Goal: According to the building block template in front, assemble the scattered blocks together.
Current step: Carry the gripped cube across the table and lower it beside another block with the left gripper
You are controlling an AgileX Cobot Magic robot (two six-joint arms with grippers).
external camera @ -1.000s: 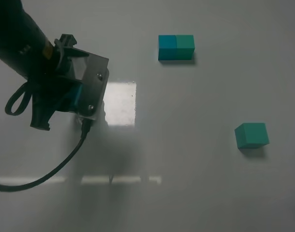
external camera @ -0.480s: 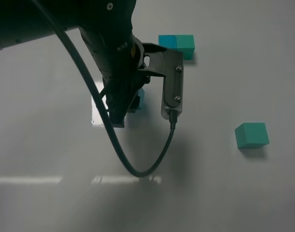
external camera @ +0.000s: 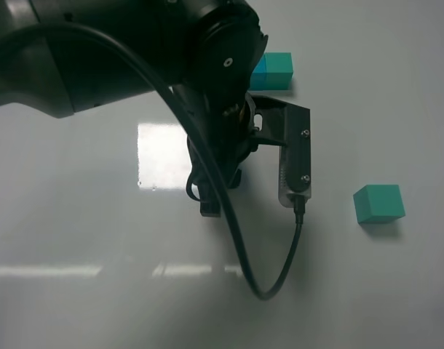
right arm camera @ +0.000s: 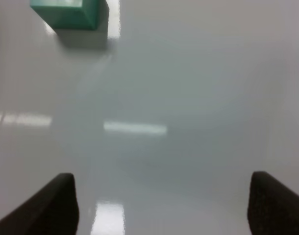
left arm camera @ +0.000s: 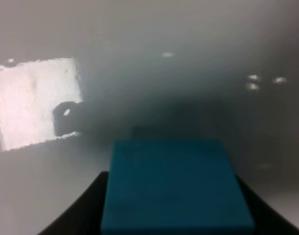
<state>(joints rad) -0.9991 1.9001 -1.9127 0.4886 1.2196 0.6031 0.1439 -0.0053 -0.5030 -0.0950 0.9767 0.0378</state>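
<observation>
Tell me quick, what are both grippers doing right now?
Left gripper: closed, holding the blue-teal cube.
Right gripper: open, holding nothing.

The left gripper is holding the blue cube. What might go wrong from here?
1. The blue cube in the left gripper must land flush beside the loose green cube. A skewed approach may shove that cube away or leave a gap.
2. The left arm hangs close over the template, hiding part of its blue half in the high view, and might knock it.
</observation>
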